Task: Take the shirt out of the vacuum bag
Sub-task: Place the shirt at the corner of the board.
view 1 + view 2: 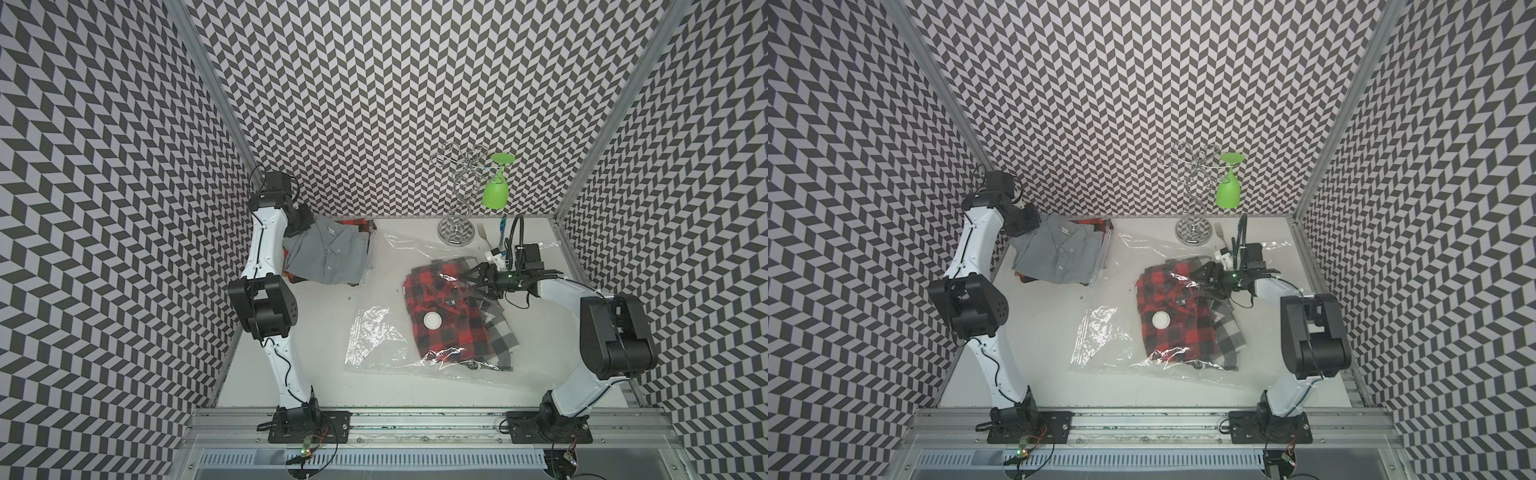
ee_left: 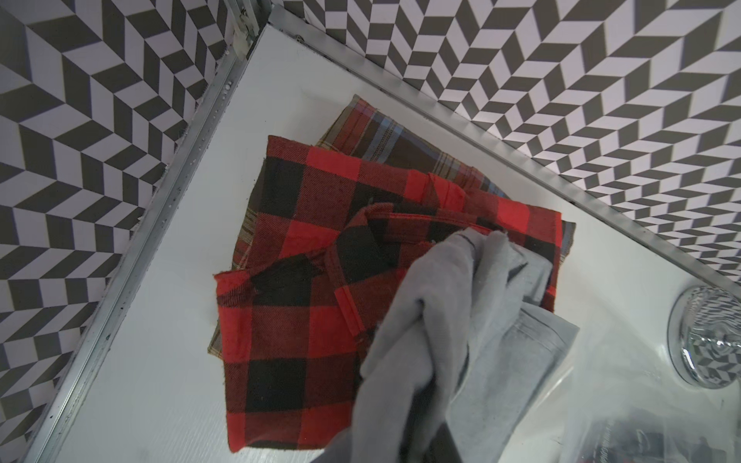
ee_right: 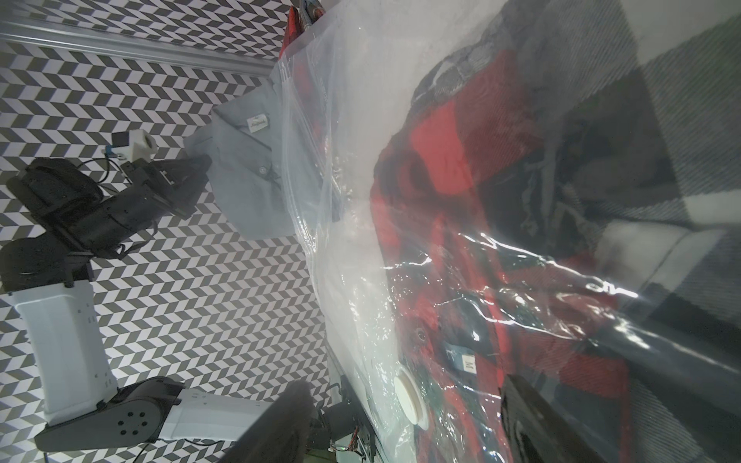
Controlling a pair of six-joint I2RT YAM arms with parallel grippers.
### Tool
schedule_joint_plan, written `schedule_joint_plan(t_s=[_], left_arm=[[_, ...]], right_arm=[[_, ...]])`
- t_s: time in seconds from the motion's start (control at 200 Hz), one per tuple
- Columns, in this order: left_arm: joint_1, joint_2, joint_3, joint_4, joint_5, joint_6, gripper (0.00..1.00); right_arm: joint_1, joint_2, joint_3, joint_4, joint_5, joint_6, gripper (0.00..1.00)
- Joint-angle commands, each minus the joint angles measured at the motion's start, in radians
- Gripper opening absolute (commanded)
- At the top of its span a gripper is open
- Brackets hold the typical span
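White table (image 1: 316, 332): left hand (image 3: 204, 162) clamps grey shirt (image 1: 328, 257), right hand (image 1: 473, 282) splayed

Vacuum bag (image 1: 374, 328): clear plastic film, glossy, crinkled, with bright glare streaks. Its valve disc (image 1: 432, 321) is white matt plastic. Plaid shirt (image 1: 436, 286) seen through the film: red-and-black woven cloth, slightly napped, matt. Grey shirt (image 1: 328, 253), far left: finer cloth, smooth, matt. Wire stand (image 1: 456, 233), far side: polished metal, mirror-bright base. Goblet (image 1: 495, 194) hanging on it: green, semi-gloss, looks plastic. Table (image 1: 316, 365): white, smooth, matt.
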Motion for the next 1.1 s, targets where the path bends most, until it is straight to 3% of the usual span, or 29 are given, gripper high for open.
schedule_joint_plan(t_s=[0.0,0.03,0.06,0.135,0.205,0.23,0.245,0.355,0.536,0.666,0.736,0.926,1.096], left_arm=[[0.014,0.037,0.044,0.017,-0.037,0.008,0.00],[0.018,0.047,0.044,0.019,-0.050,0.010,0.00],[0.024,0.058,0.045,0.022,-0.054,0.013,0.07],[0.040,0.081,0.046,0.029,-0.061,0.014,0.41],[0.048,0.089,0.062,0.031,-0.088,0.010,0.64],[0.049,0.092,0.069,0.034,-0.096,0.009,0.94],[0.051,0.092,0.074,0.034,-0.099,0.006,0.99],[0.042,0.081,0.099,0.042,-0.082,-0.019,0.99],[-0.010,0.022,0.092,0.040,-0.254,-0.001,0.99],[-0.029,-0.047,0.064,0.047,-0.245,-0.018,0.99],[-0.083,-0.122,-0.051,0.099,-0.233,-0.002,1.00],[-0.201,-0.383,-0.486,0.202,-0.032,-0.040,1.00],[-0.205,-0.608,-0.899,0.304,0.138,-0.070,0.99]], right_arm=[[0.006,-0.009,0.000,0.015,0.006,-0.005,0.76],[0.006,-0.012,0.002,0.007,0.009,-0.009,0.76],[0.006,-0.014,0.003,-0.002,0.013,-0.016,0.76],[0.006,-0.018,0.003,-0.023,0.026,-0.027,0.76],[0.007,-0.021,0.000,-0.032,0.032,-0.032,0.76],[0.007,-0.023,0.000,-0.033,0.033,-0.031,0.76],[0.006,-0.024,-0.001,-0.032,0.035,-0.031,0.76],[0.005,-0.029,0.000,-0.033,0.046,-0.026,0.76],[0.007,-0.026,0.019,-0.037,0.059,-0.023,0.76],[0.008,-0.029,0.038,-0.062,0.072,-0.039,0.76],[0.008,-0.032,0.038,-0.066,0.075,-0.041,0.76],[0.010,-0.062,0.048,-0.088,0.090,-0.053,0.76],[0.010,-0.082,0.042,-0.097,0.100,-0.063,0.76]])
